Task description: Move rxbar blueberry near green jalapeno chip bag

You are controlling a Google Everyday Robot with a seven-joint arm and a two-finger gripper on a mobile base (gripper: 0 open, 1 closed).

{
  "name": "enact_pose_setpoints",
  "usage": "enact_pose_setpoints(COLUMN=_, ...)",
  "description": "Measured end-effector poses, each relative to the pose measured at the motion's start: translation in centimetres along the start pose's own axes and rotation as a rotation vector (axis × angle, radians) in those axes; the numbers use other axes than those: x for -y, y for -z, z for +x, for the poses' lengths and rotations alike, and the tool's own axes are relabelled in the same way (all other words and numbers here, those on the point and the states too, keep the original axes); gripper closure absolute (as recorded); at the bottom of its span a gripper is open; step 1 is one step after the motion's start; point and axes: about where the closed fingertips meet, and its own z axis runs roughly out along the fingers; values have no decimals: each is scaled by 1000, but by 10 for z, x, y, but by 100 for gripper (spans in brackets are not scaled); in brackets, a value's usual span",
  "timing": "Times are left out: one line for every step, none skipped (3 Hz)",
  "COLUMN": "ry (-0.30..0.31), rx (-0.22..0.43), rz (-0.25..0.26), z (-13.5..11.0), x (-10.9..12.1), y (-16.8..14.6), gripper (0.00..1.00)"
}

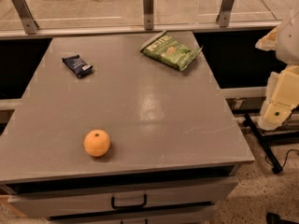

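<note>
The rxbar blueberry (77,66), a small dark navy bar with white print, lies flat at the far left of the grey table top (140,106). The green jalapeno chip bag (171,51) lies flat at the far right of the table, near its back edge. The two are far apart, about a third of the table's width between them. My gripper (275,110), cream-coloured, hangs off the table's right side, beyond its edge and away from both things. It holds nothing that I can see.
An orange fruit (97,143) sits near the table's front left. A glass railing with metal posts (148,8) runs behind the table. Drawers with a black handle (128,202) are below the front edge. A black stand leg (264,143) lies on the floor at right.
</note>
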Motion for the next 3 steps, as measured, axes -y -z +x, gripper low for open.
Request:
enact_pose_setpoints(ry=0, rx=0, rz=0, z=0, x=0, y=0, gripper=0)
enact_pose_setpoints(ry=16, rx=28, rz=-2, z=-10, x=5, y=-6, gripper=0)
enact_pose_setpoints(ry=118, rx=118, rz=-24, z=-68, x=16, y=-36, gripper=0)
